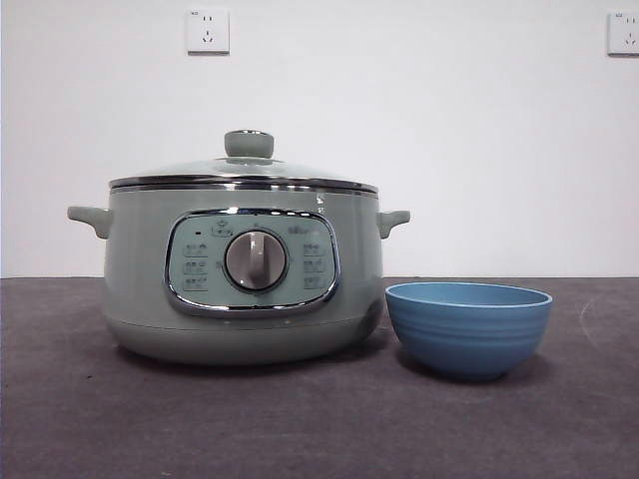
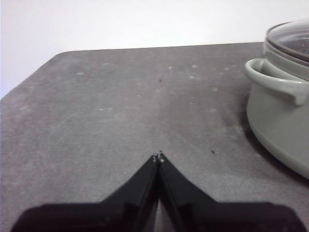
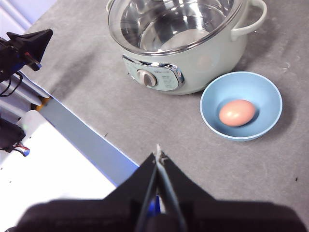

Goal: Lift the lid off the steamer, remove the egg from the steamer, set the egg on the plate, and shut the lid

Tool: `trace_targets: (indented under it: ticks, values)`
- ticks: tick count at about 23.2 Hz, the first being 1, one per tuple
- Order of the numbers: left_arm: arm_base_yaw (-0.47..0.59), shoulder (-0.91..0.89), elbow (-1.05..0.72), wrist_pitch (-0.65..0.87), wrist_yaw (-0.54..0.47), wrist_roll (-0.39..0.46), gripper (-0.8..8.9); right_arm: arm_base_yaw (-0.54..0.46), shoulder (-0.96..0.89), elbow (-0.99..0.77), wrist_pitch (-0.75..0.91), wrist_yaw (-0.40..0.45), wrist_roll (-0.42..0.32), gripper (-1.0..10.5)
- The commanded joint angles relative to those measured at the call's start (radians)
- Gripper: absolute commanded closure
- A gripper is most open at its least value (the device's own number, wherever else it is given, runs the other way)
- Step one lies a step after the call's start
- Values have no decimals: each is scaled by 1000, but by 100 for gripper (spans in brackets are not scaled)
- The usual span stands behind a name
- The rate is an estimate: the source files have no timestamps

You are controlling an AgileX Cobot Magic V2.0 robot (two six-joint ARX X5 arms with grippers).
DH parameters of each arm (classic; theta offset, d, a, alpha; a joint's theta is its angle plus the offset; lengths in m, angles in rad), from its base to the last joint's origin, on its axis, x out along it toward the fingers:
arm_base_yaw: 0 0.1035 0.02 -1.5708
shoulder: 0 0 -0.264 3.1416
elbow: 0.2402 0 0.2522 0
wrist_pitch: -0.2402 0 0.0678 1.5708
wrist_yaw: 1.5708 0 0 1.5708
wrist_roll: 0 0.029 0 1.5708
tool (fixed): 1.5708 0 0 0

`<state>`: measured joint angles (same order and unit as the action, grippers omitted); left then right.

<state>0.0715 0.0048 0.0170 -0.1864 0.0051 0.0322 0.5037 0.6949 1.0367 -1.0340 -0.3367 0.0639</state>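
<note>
From the front, the lid sits closed on the steamer, with the plate just beside it; the plate's inside is hidden there. My right wrist view looks down and shows the egg lying in the plate. My right gripper hangs above the table, jaws pressed together, empty. My left gripper is likewise closed and empty, well away from the steamer's handle.

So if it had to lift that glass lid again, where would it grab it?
Probably by the round knob at the centre of the lid, coming straight down from above. The knob stands proud and narrow enough for the jaws; the glass dome is smooth and sloping.
</note>
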Motion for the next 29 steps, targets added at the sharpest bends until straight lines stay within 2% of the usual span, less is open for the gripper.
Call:
trace_targets:
  ticks: [1,15,16,17,18,23,27,29]
  values:
    - [3,-3,-14,6,3,-9,817,1,-2,0,3,2,6,945]
    - [3,-3,-14,6,-3,-9,817,-1,-5,0,2,6,6,945]
    - [3,-3,-14,6,-3,-9,817,-1,-22,0,2,6,-9,945]
    - [3,-3,-14,6,-3,-9,817,-8,-42,0,11,24,-65,945]
    - [3,-2,-14,6,-3,-9,817,-26,-64,0,36,43,-90,945]
    - [3,-2,-14,6,-3,-9,817,-240,-236,-64,332,50,-103,945]
    - [3,-3,-14,6,-3,-9,817,-351,-401,-363,641,54,-122,945]
    - [3,-3,-14,6,-3,-9,817,-374,-451,-484,743,55,-117,945]
